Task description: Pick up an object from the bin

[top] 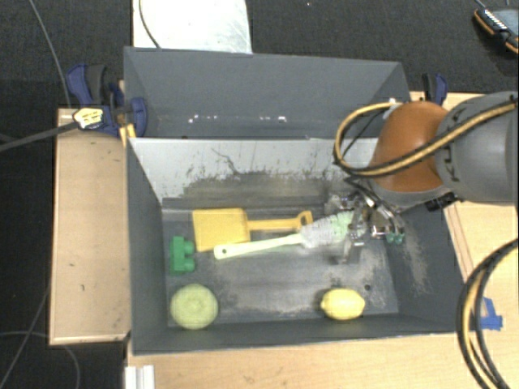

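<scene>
Presently listed: gripper (355,235), low at the right middle of the bin (268,168), just beside the bristled head of a pale brush (268,245); its opening cannot be told. Brush lies alongside a yellow scoop (219,227), probably the nearest pick. Lemon (342,304), green ball (194,306), green block (182,254): well apart.

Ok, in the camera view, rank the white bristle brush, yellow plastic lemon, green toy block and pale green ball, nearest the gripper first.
1. white bristle brush: its head lies right beside the gripper.
2. yellow plastic lemon: by the front wall, below the gripper.
3. green toy block and pale green ball: both far left; too close to call.
</scene>
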`<state>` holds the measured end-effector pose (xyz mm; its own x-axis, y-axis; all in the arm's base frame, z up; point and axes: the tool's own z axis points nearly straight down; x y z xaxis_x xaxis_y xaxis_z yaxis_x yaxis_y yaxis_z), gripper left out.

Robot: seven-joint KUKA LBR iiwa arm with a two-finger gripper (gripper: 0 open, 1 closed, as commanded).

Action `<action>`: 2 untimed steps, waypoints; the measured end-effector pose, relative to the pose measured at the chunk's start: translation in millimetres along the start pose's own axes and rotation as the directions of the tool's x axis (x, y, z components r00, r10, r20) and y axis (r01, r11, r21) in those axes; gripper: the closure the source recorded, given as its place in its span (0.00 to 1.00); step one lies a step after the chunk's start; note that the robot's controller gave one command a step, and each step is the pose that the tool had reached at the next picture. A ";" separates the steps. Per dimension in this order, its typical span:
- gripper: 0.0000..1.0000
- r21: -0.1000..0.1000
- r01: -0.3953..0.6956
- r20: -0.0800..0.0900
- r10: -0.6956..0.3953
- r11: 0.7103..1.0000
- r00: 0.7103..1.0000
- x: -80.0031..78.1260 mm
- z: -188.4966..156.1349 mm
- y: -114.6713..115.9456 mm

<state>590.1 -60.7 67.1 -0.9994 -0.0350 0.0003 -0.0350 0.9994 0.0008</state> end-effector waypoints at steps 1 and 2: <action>0.00 0.005 0.024 0.027 -0.024 1.000 0.999 -0.6 -3.7 14.4; 1.00 0.002 0.004 0.009 -0.004 1.000 1.000 -1.2 -1.8 1.8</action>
<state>591.3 -58.8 69.0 -0.9992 -0.0388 -0.0090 -0.0388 0.9992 -0.0011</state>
